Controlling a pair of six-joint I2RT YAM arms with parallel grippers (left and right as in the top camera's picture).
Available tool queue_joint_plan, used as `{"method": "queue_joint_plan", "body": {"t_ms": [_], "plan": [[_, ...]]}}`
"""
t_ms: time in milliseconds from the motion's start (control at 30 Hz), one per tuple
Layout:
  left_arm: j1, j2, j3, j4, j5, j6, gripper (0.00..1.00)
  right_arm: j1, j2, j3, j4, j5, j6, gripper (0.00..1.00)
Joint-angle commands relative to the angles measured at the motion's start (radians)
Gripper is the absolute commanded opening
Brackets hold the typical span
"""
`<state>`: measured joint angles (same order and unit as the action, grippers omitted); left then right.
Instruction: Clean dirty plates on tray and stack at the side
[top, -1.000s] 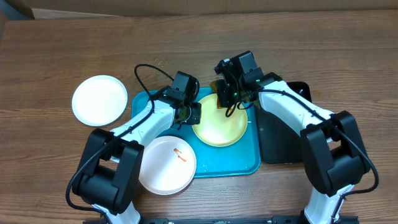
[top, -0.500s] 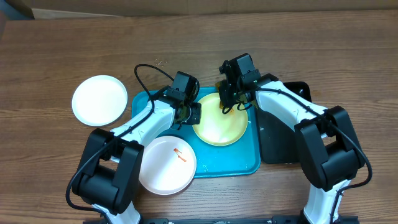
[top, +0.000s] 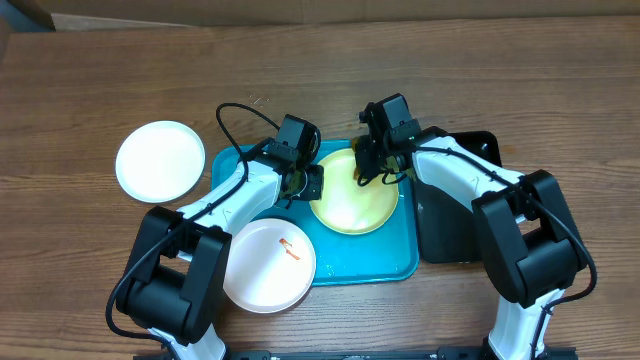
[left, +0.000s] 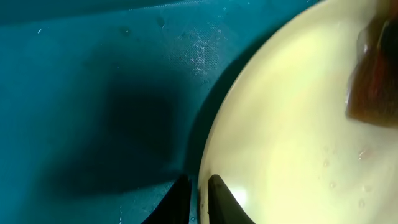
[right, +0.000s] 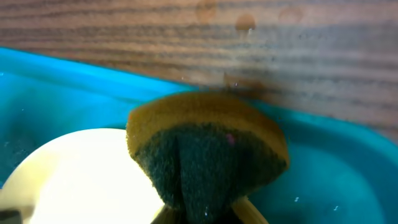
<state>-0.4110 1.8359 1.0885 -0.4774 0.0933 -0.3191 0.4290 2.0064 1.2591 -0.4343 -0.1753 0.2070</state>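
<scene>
The pale yellow plate (top: 352, 203) lies on the turquoise tray (top: 370, 255). My left gripper (top: 305, 183) is shut on its left rim; in the left wrist view the fingertips (left: 199, 200) pinch the plate edge (left: 292, 124) over the tray floor (left: 93, 93). My right gripper (top: 372, 160) is shut on a yellow and green sponge (right: 205, 155), held over the plate's far edge (right: 74, 174) and the tray's back rim (right: 323, 155). A white plate with an orange smear (top: 268, 264) overlaps the tray's front left corner. A clean white plate (top: 160, 160) lies on the table to the left.
A glossy black tray (top: 455, 225) lies right of the turquoise tray, under my right arm. The wooden table (top: 120, 80) surrounds everything. A black cable (top: 240, 110) loops above my left arm.
My right gripper has moved a little right and toward the tray's front with the sponge. My left gripper and the plates have not moved.
</scene>
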Motion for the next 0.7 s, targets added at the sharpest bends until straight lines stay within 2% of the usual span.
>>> {"method": "queue_joint_plan", "body": {"t_ms": [0, 233, 567, 667], "plan": [[-0.002, 0.008, -0.008, 0.002, 0.009, -0.003, 0.13, -0.003, -0.027, -0.017, -0.042, -0.051, 0.038, 0.04], [-0.002, 0.008, -0.009, 0.002, 0.009, -0.003, 0.13, -0.003, -0.106, -0.017, -0.156, -0.054, 0.056, 0.04], [-0.002, 0.008, -0.008, 0.003, 0.009, -0.003, 0.14, -0.004, -0.333, -0.016, -0.198, -0.085, 0.057, 0.04], [-0.002, 0.008, -0.008, 0.004, 0.009, -0.003, 0.14, -0.004, -0.344, -0.016, -0.218, -0.092, 0.115, 0.04]]}}
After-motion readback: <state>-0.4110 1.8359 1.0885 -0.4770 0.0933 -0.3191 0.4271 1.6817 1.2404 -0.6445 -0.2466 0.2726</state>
